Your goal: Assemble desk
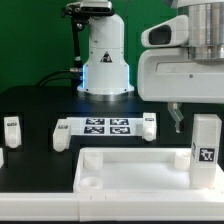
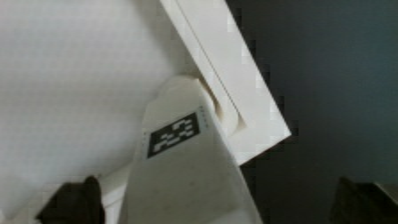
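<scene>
The gripper [image 2: 217,205] hangs over one desk leg [image 2: 175,135] with its jaws apart. In the wrist view the two dark fingertips [image 2: 71,200] flank the leg, with a clear dark gap on one side and a thin one on the other, so nothing is grasped. In the exterior view only one grey finger [image 1: 175,120] shows beneath the bulky white wrist. It is just beside the top of the leg on the exterior view's left, and the other finger is hidden. The leg stands upright on the corner of the desk panel [image 1: 130,172] at the exterior view's right, its black-and-white tag facing the camera. From the wrist, the leg's far end meets the panel's raised rim [image 2: 222,70] where the curved edge of a corner hole peeks out beside it. Whether the leg is seated fully in that hole cannot be told. The panel lies flat at the front of the black table [image 1: 30,100], rim up, with a round hole visible in its corner at the exterior view's left. Behind it lies the marker board [image 1: 105,127], with a white leg at each end [image 1: 60,133] [image 1: 150,125]. Another leg [image 1: 12,127] lies well apart at the exterior view's left. The arm's base [image 1: 105,60] rises at the back before a green wall.
</scene>
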{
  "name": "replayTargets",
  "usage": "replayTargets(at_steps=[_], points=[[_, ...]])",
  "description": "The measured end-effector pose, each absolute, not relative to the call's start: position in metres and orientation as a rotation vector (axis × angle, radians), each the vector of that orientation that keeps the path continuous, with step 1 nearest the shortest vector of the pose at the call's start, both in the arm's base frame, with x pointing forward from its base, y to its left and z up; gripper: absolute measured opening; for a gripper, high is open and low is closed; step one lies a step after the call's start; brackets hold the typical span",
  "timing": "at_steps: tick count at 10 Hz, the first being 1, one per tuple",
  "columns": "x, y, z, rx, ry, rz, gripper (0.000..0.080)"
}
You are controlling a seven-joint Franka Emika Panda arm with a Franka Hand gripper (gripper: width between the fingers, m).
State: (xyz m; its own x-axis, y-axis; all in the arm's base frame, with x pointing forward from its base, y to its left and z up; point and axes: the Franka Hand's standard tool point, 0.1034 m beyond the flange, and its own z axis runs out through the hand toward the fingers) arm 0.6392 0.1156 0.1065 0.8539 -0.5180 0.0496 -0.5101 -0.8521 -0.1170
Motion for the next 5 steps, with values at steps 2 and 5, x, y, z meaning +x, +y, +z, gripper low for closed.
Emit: replayTargets(at_steps=[2,5], points=[[0.6386,0.1169,0.1058,-2.852,1.025,-0.104,0.0342],[0.6384,0.1137,0.1051,-2.661,1.458,-0.038,0.0293]])
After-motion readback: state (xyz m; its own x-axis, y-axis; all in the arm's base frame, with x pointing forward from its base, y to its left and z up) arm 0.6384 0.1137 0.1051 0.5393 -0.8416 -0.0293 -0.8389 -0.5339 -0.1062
